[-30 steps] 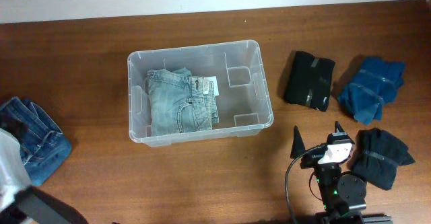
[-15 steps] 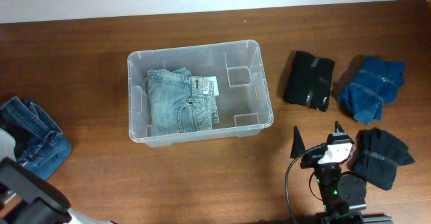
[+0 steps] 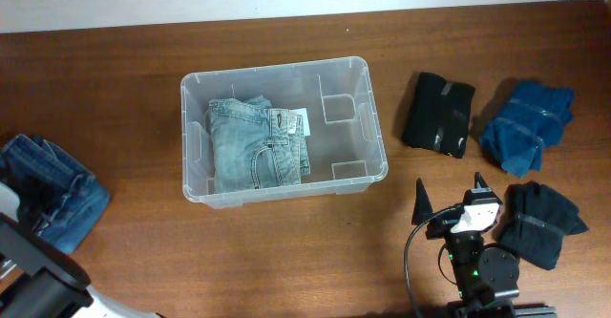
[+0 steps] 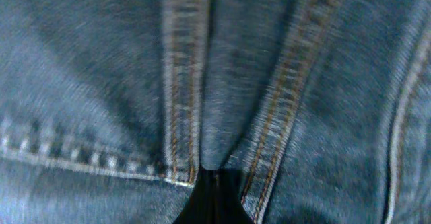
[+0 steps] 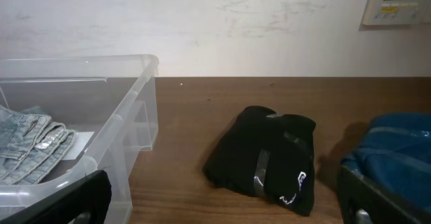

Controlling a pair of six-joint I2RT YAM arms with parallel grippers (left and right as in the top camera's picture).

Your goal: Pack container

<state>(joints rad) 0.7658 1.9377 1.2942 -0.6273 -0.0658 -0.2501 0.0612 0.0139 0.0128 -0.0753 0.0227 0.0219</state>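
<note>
The left wrist and overhead views show my left hand clamped on blue jeans. Overhead shows my right hand spread apart and the container holding pale jeans.

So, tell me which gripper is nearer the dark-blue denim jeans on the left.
Left. The left gripper is shut on the dark-blue denim jeans; the right gripper sits open beyond the clear plastic container.
</note>
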